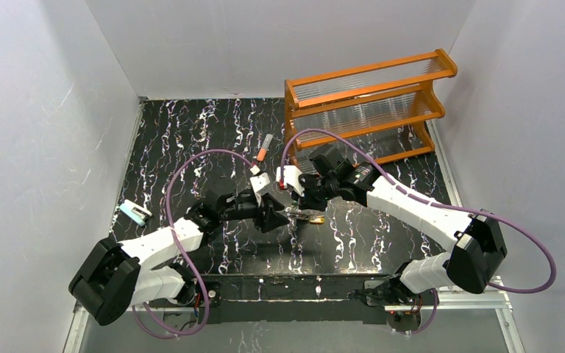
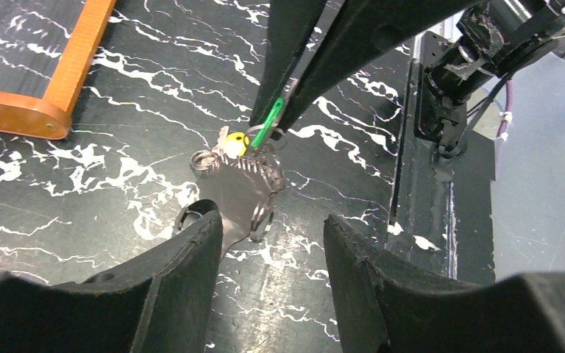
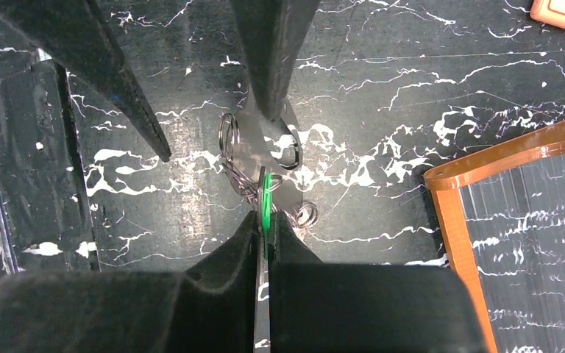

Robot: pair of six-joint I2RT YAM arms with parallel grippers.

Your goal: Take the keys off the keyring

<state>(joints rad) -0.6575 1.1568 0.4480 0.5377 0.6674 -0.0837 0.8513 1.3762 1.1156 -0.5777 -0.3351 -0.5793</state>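
Note:
The keyring (image 2: 240,193) is a flat grey metal piece hanging in the air over the black marbled table, with small wire rings around it. It also shows in the right wrist view (image 3: 254,143). My right gripper (image 3: 266,215) is shut on the green key (image 3: 265,197), held edge-on over the keyring. In the left wrist view its fingers come down from above onto the green key (image 2: 268,125). The yellow key head (image 2: 235,141) lies right beside it. My left gripper (image 2: 272,220) is open, and its left finger (image 2: 191,250) rests on the near end of the keyring. Both grippers meet at mid-table (image 1: 294,212).
An orange rack (image 1: 368,99) with clear shelves stands at the back right. An orange-and-grey stick (image 1: 263,149) lies behind the grippers. A light blue object (image 1: 134,213) lies at the left edge. The black base rail (image 1: 287,288) runs along the near edge.

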